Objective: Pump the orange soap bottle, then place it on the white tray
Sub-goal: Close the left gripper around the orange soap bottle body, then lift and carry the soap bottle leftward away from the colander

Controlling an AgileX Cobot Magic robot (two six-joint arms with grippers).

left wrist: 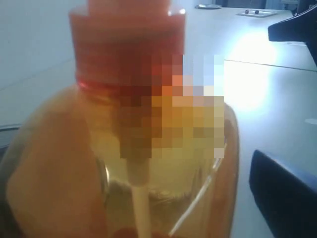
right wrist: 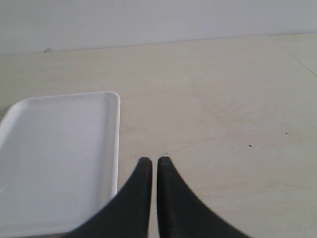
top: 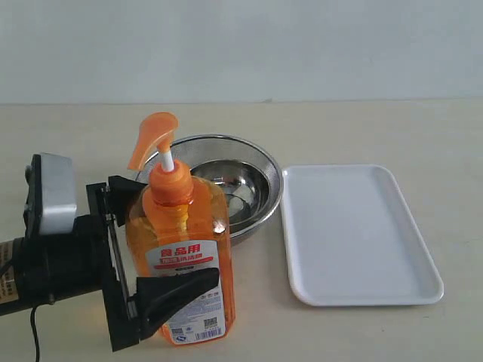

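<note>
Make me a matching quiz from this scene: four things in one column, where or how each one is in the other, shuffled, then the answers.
Column one:
1. orange soap bottle
2. white tray
3. steel bowl
4. right hand

Column two:
A. shut, holding nothing
B. upright between the fingers of the left hand
C. lying flat, right of the bowl in the exterior view
D. just behind the bottle

Pairs: 1-B, 2-C, 3-D, 4-A
</note>
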